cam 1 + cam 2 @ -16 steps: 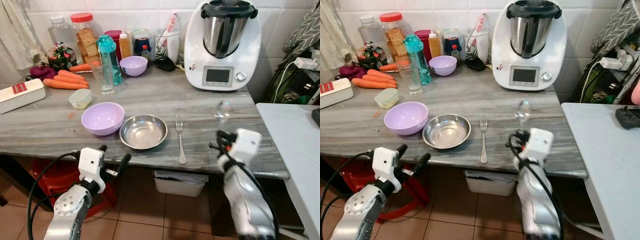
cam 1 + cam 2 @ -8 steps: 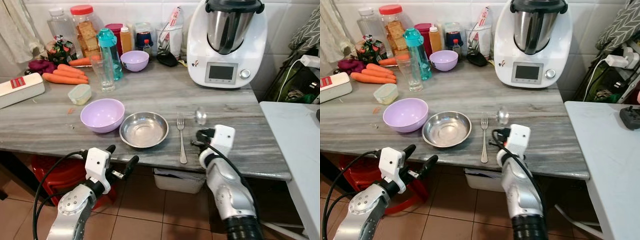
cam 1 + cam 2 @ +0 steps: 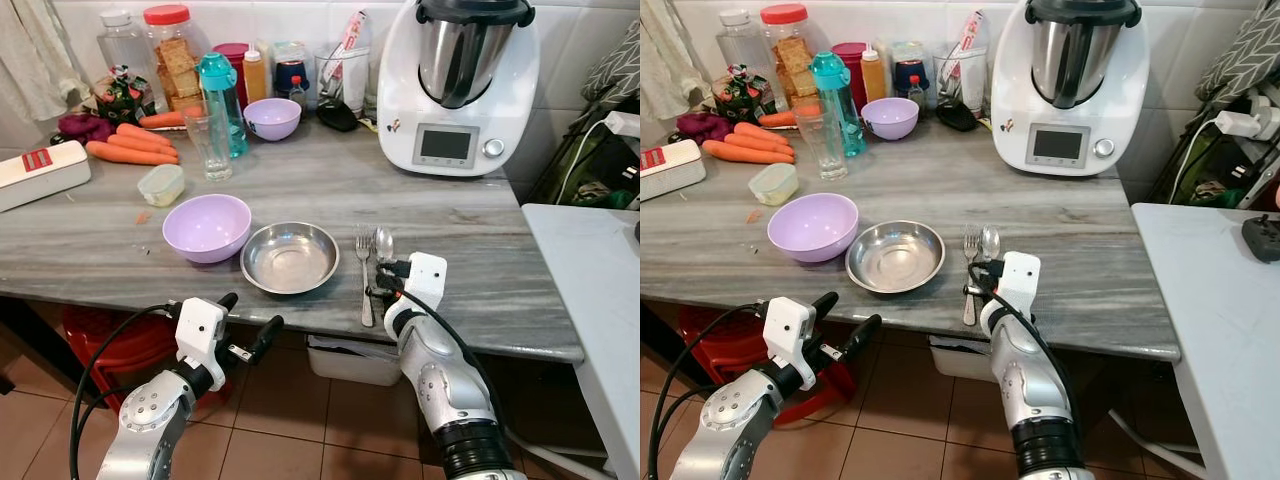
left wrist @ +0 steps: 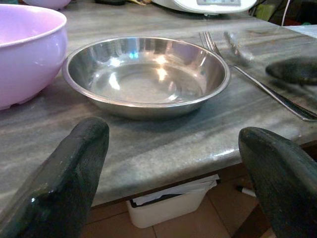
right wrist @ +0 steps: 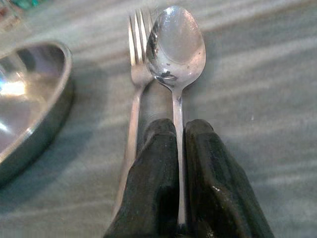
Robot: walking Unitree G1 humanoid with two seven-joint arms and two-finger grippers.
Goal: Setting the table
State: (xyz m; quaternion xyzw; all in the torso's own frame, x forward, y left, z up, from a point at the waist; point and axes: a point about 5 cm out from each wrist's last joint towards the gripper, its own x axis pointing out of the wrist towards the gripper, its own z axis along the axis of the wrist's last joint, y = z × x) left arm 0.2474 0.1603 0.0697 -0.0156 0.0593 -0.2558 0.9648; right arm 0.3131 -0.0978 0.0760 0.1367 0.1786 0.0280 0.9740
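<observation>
No text, number or brand can be read anywhere. The kitchen machine (image 3: 457, 88) at the back right of the worktop (image 3: 130, 250) bears a small red and dark logo and a grey display, both too small to read. The white box (image 3: 40, 174) at the left edge carries a red label, unreadable. Labels on the jars (image 3: 170, 55) along the back edge are blurred.

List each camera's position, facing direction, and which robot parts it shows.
Left and right eye views: head, looking down at the counter; both arms show.
Left wrist view: left wrist, facing the steel bowl between open fingers.
Right wrist view: right wrist, looking along fingers shut on the spoon beside the fork.
All share bowl, fork.
</observation>
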